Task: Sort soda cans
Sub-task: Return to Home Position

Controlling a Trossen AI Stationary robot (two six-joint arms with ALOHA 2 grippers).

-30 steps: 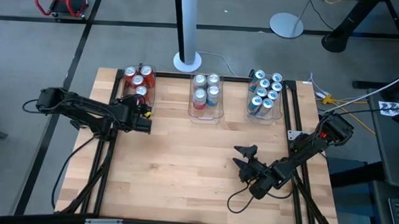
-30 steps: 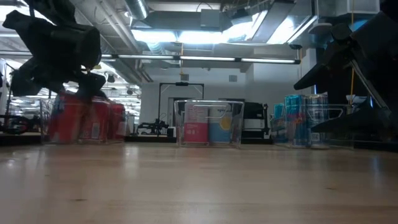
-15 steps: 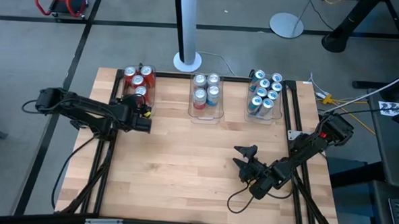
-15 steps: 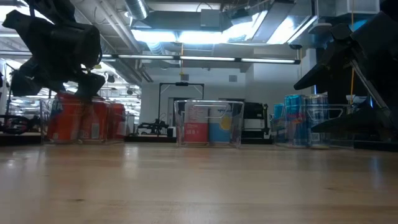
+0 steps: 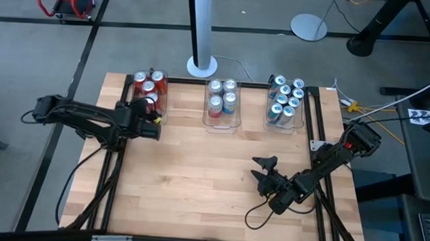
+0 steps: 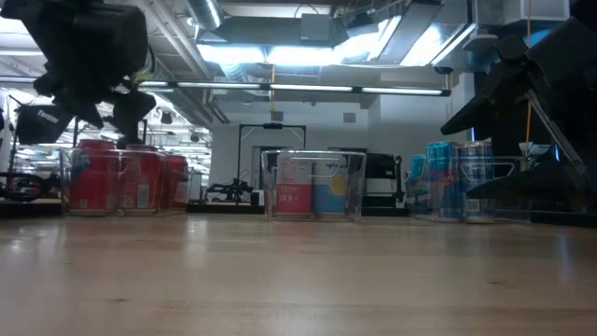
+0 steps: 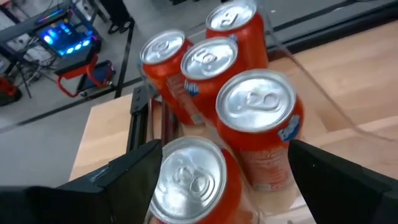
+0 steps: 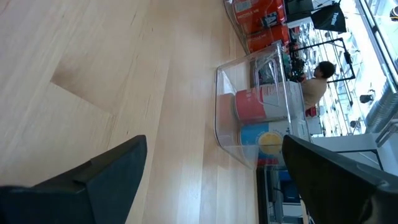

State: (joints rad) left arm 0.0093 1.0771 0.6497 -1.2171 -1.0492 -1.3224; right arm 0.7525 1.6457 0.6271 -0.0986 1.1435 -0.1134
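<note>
**Left gripper empty at the red-can bin**

Left gripper (image 5: 155, 125) hangs spread wide, gripping nothing, just in front of the red-can bin (image 5: 165, 96). The red cans (image 7: 258, 124) stand inside (silver tops up). Right gripper (image 5: 261, 170), likewise spread, waits well right of that bin.

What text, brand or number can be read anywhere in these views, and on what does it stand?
None can be read.
Print on the red cans in front of the left pincer: blurred, unreadable.
Labels on the middle cans, inside their clear bin: too small to read.
Print on the teal cans: too small to read.
</note>
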